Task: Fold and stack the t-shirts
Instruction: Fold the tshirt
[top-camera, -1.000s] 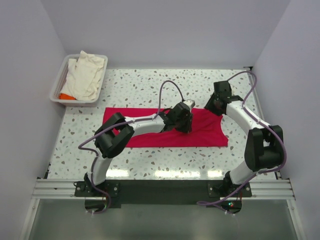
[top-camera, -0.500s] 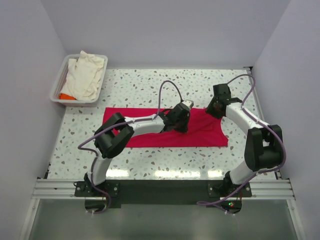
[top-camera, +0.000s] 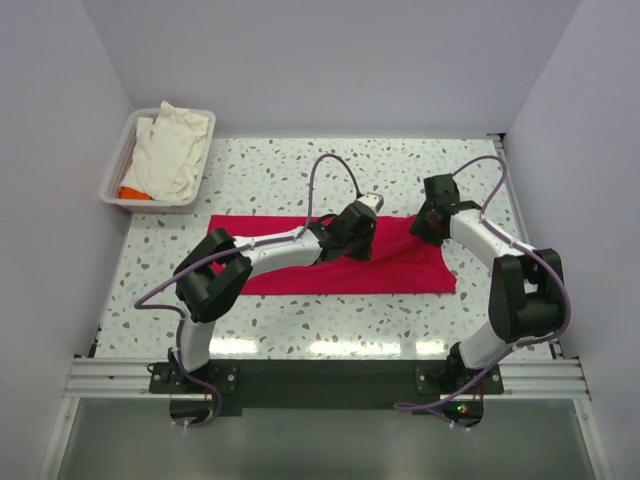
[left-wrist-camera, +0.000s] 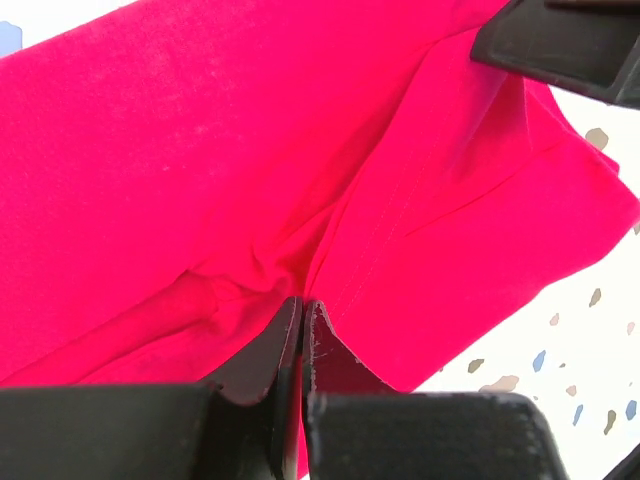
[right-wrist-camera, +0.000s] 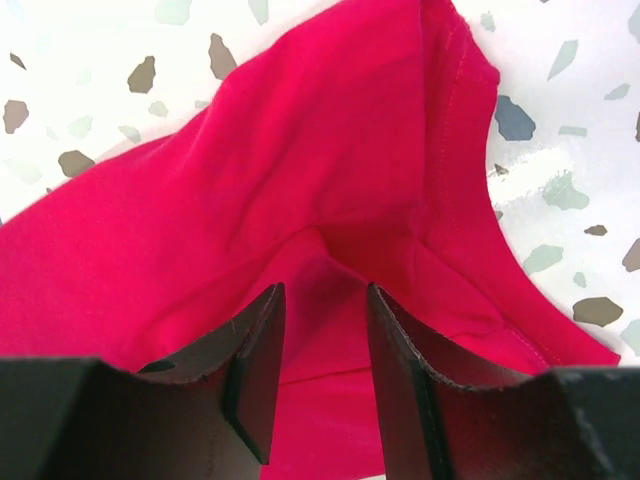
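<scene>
A crimson-red t-shirt (top-camera: 400, 272) lies spread across the middle of the table. My left gripper (top-camera: 358, 238) is over its centre, shut on a pinched-up ridge of the red cloth (left-wrist-camera: 200, 150), which puckers toward the closed jaws (left-wrist-camera: 301, 305). At the shirt's far right corner, my right gripper (top-camera: 428, 224) is open. Its fingers (right-wrist-camera: 320, 300) straddle a raised fold of the red fabric (right-wrist-camera: 300, 150) near a hemmed edge. A cream-white t-shirt (top-camera: 170, 150) lies bundled in the tray, with orange fabric (top-camera: 130, 192) showing beneath it.
The white plastic tray (top-camera: 112, 180) stands at the far left corner of the speckled table (top-camera: 280, 170). Grey walls enclose the table on three sides. A black part of the other arm (left-wrist-camera: 560, 45) shows at the top right of the left wrist view.
My left gripper has shut on the red shirt and drawn slightly up and left, its elbow swinging left. The right gripper has shifted only a little at the shirt's corner.
</scene>
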